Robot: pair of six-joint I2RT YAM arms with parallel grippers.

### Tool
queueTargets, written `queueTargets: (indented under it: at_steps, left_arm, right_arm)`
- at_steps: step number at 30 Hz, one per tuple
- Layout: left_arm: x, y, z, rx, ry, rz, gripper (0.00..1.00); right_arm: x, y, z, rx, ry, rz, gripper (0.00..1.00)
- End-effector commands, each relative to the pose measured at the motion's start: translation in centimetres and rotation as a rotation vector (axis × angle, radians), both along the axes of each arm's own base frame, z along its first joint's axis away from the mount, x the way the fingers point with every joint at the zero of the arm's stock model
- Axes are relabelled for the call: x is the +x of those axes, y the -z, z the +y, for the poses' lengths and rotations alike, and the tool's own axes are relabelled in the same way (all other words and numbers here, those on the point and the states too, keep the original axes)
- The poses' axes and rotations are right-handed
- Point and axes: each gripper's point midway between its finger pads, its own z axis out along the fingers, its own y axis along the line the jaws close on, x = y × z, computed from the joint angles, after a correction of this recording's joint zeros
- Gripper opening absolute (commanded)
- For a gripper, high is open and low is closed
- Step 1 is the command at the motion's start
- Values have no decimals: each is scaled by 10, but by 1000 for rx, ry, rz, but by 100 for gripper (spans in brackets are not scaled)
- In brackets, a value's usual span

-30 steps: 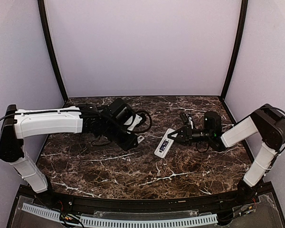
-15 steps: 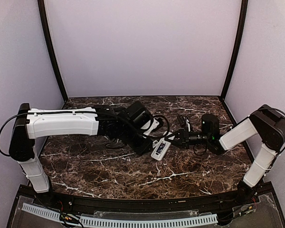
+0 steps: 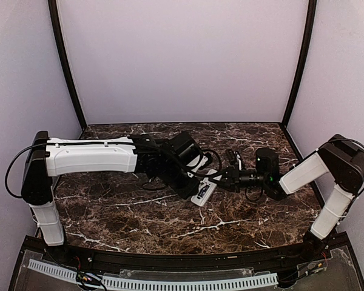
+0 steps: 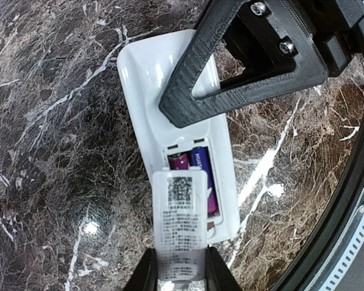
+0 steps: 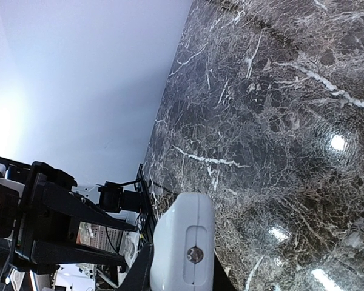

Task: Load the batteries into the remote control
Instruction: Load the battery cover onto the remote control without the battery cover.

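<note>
Above the seated batteries (image 4: 197, 170), my left gripper (image 4: 181, 274) pinches the battery cover (image 4: 181, 224) and my right gripper (image 5: 182, 270) clamps the remote control (image 4: 147, 79). I think closing comes next: align the cover squarely.

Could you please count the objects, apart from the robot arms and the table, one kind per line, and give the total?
White oblong plastic remote control: 1
Slim purple cylindrical batteries: 2
White labelled plastic battery cover: 1
Total: 4
</note>
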Motion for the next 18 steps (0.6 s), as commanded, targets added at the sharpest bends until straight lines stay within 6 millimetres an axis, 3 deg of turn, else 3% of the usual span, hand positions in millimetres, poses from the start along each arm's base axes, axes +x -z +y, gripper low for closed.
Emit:
queueTargets:
  at_steps: [1,18]
  left_arm:
    - [-2,-6,-4,0,-4,8,11]
    - [4,-8,-12,1,-4,-7,11]
  right_arm:
    - [1,-17,0,24,32,-70,0]
    - [1,-17,3,19,26,-74,0]
